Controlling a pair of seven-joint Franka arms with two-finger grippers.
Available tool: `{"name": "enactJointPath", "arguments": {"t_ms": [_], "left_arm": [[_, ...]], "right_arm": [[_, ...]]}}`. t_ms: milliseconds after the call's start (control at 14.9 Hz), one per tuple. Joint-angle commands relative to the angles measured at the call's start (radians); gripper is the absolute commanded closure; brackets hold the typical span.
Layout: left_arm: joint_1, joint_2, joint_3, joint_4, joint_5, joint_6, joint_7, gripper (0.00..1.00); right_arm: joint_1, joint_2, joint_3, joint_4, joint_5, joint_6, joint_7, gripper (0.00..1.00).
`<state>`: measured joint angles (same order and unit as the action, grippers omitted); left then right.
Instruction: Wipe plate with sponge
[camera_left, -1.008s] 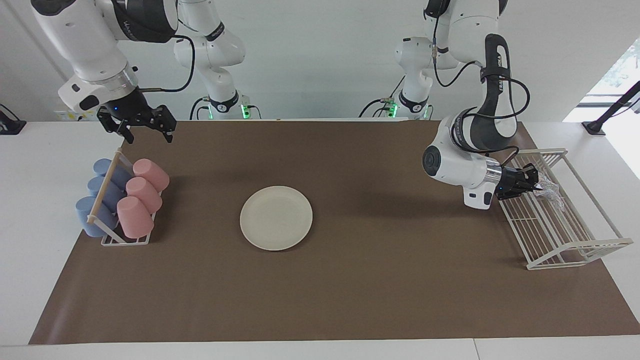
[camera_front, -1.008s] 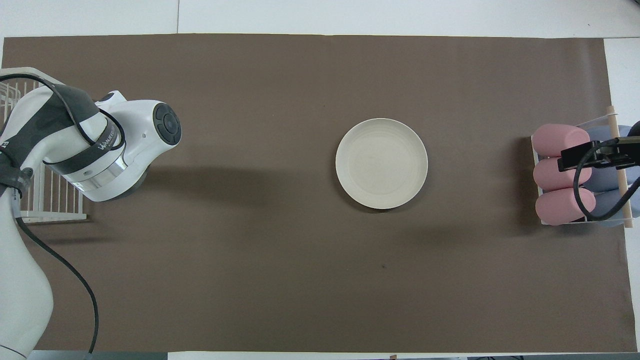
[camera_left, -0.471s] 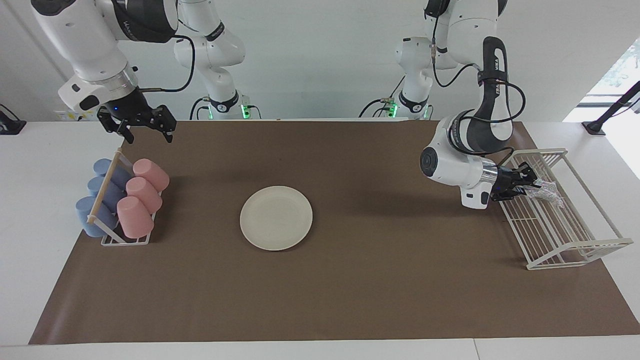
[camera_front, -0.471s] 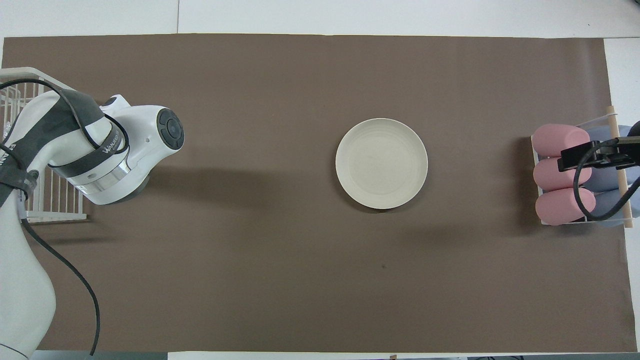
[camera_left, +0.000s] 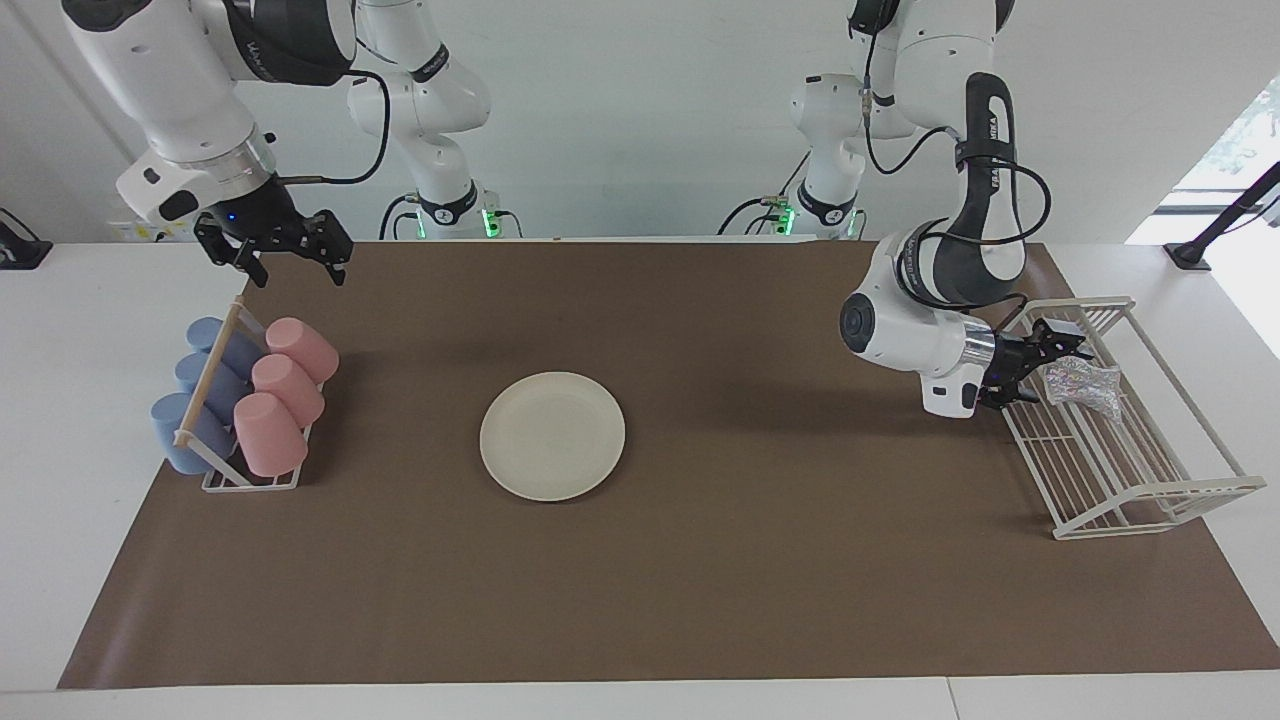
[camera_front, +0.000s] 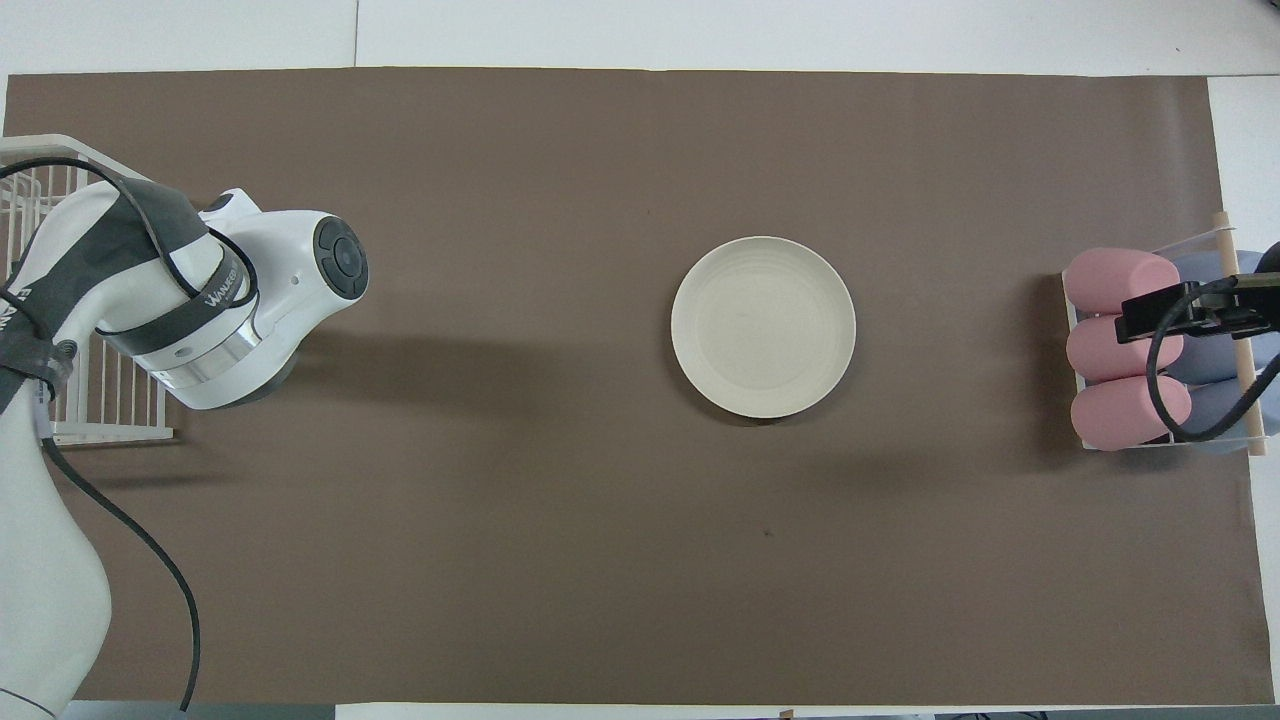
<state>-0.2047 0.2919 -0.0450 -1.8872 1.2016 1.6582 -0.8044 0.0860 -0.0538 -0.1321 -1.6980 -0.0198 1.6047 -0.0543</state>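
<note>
Landmark: plate (camera_left: 552, 435), mid counter (camera_left: 640, 600) on brown mat (camera_left: 700, 560).

Cup rack (camera_left: 235, 400) toward right arm's end from plate. Right end effector (camera_left: 292, 258) waits above it, fingers spread, empty, unchanged.

Plate unmoved.

Arm lettering not legible.

Left end effector (camera_left: 1040, 368) at wire rack (camera_left: 1120, 440), toward left arm's end from plate; fingers parted. Sponge (camera_left: 1080, 385) in rack at fingertips; grip cannot tell. Since 1.0 s ago: left end effector at about the same height.

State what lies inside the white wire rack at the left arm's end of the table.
The sponge lies in the wire rack, with the left gripper at it; whether it is gripping cannot be told. Overhead, the arm covers that part.
</note>
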Motion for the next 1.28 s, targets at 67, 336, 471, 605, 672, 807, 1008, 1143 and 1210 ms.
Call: {"name": "enactJointPath", "arguments": {"t_ms": [67,336,471,605,672,807,1008,1143,1210], "left_arm": [[-0.01,-0.027,0.011,0.126,-0.216,-0.003,0.069,0.0],[0.005,-0.082,0.022,0.295,-0.538,-0.084,0.285,0.0],[0.028,-0.129,0.028,0.33,-0.711,-0.104,0.298,0.0],[0.073,-0.213,0.027,0.321,-0.927,-0.109,0.309,0.0],[0.086,-0.243,0.03,0.32,-1.015,-0.121,0.321,0.0],[0.093,-0.27,0.028,0.315,-1.088,-0.168,0.37,0.0],[0.096,-0.329,0.03,0.263,-1.187,-0.193,0.48,0.0],[0.107,-0.339,0.03,0.252,-1.243,-0.189,0.513,0.0],[0.103,-0.338,0.028,0.254,-1.248,-0.183,0.505,0.0]], "right_arm": [[-0.003,-0.009,0.0,0.003,0.015,-0.02,-0.021,0.0],[-0.005,-0.009,0.0,0.001,0.015,-0.02,-0.022,0.0],[-0.005,-0.009,0.0,0.001,0.015,-0.026,-0.021,0.0],[-0.003,-0.015,0.002,-0.002,0.015,-0.046,-0.021,0.0],[-0.003,-0.015,0.002,-0.002,0.015,-0.052,-0.021,0.0],[0.011,-0.017,0.002,-0.002,0.015,-0.061,-0.021,0.0],[0.029,-0.017,0.003,-0.003,0.015,-0.034,-0.018,0.0],[0.057,-0.018,0.002,-0.008,0.015,-0.042,-0.018,0.0],[0.057,-0.018,0.002,-0.008,0.015,-0.045,-0.021,0.0]]}}
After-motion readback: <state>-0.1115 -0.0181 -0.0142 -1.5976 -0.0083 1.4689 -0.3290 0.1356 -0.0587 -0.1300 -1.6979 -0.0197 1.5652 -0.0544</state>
